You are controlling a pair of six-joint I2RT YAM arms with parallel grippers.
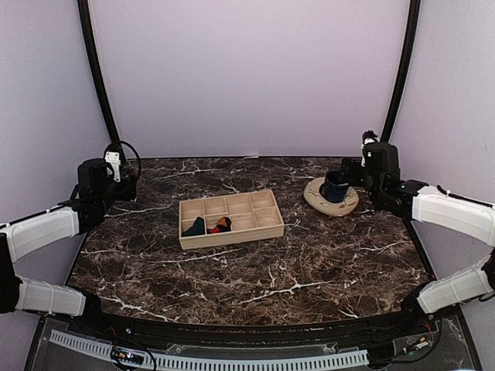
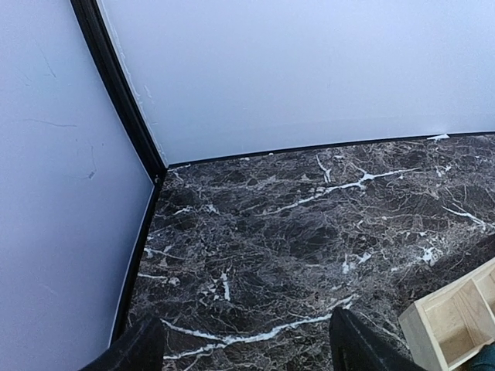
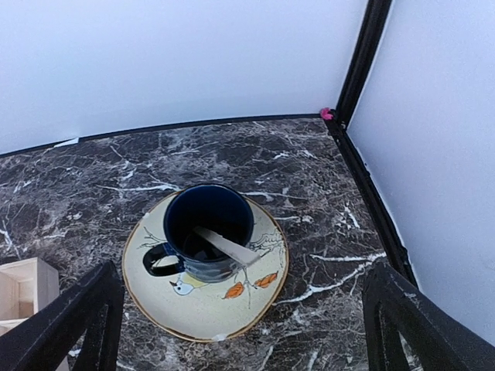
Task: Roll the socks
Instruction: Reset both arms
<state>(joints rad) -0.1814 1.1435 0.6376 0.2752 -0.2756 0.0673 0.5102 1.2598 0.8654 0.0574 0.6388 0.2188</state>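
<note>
Left wrist view: fingers (image 2: pixel 135 349) of left gripper (image 2: pixel 246 357) spread wide and empty over bare table (image 2: pixel 294 232). Right gripper (image 3: pixel 247 332) likewise agape, mug (image 3: pixel 209 224) at its 12 o'clock. Socks (image 1: pixel 196 226) sit bunched in tray (image 1: pixel 232 238), 8 o'clock compartments. Likely risks: fingers snagging the dividers, right arm clipping mug.

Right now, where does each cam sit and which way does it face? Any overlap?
Top external: above and behind the bases, looking down across the marble table; left arm and right arm show, tray holding the socks at centre.
Left wrist: on the left arm, facing the far-left table corner; only the open left claw tips show.
Right wrist: on the right arm, looking down at the mug on its plate; open right claw frames it.
Shared: all three catch the tray; top and right wrist share the mug and plate.
</note>
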